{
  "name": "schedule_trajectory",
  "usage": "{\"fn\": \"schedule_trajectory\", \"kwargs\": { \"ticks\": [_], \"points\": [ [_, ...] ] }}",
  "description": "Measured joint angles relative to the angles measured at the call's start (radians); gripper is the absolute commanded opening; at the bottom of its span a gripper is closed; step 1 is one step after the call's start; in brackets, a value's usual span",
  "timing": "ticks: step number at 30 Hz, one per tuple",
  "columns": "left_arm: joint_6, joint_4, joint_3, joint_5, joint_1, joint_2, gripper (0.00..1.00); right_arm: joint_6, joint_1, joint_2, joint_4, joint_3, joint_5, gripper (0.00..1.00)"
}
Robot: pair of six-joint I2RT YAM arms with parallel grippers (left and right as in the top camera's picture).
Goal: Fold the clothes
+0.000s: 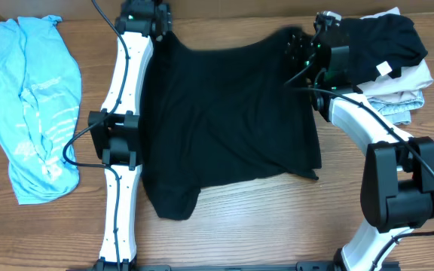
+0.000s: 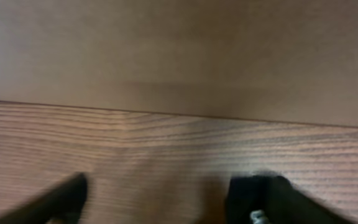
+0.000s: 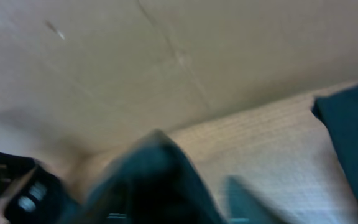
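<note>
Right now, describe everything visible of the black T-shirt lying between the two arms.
The black T-shirt is soft, matte cloth, lying spread mostly flat on the wooden table, with shallow wrinkles. What looks like a sleeve juts toward the near edge at its left corner. No lettering shows from overhead. The left arm runs along its left edge. The right pincer sits at its far right corner, where the cloth bunches, though a grip cannot be confirmed.

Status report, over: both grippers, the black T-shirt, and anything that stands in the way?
Left gripper open, empty, over bare table. Right gripper at far corner of black T-shirt, grip unclear. Shirt spread out, not folded. Clothes pile beside right gripper.
</note>
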Motion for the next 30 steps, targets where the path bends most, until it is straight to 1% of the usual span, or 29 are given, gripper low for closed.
{"fn": "schedule_trajectory", "kwargs": {
  "ticks": [3,5,7,12,15,17,22,26,30],
  "points": [
    [-0.036,0.007,0.001,0.018,0.0,0.003,1.0,0.006,0.0,0.002,0.027,0.0,0.01,1.0],
    [-0.069,-0.008,0.016,0.05,0.007,0.002,1.0,-0.003,-0.001,0.003,-0.021,0.01,0.016,1.0],
    [-0.087,-0.068,0.037,0.095,0.013,-0.002,1.0,-0.023,-0.003,0.002,-0.104,0.023,0.019,1.0],
    [-0.104,-0.264,0.081,0.158,0.05,-0.08,1.0,-0.058,-0.017,-0.064,-0.472,0.07,0.019,1.0],
    [-0.103,-0.374,0.092,0.18,0.078,-0.195,1.0,-0.081,-0.024,-0.179,-0.717,0.11,0.016,1.0],
    [-0.096,-0.45,0.102,0.191,0.096,-0.297,1.0,-0.1,-0.025,-0.308,-0.885,0.144,0.012,1.0],
    [-0.076,-0.602,0.145,0.207,0.1,-0.556,1.0,-0.116,-0.024,-0.6,-1.144,0.193,0.006,1.0],
    [-0.074,-0.689,0.159,0.218,0.09,-0.694,1.0,-0.121,-0.024,-0.761,-1.294,0.197,0.006,1.0],
    [-0.074,-0.784,0.159,0.245,0.09,-0.767,1.0,-0.124,-0.024,-0.862,-1.368,0.197,0.006,1.0]
  ]
}}
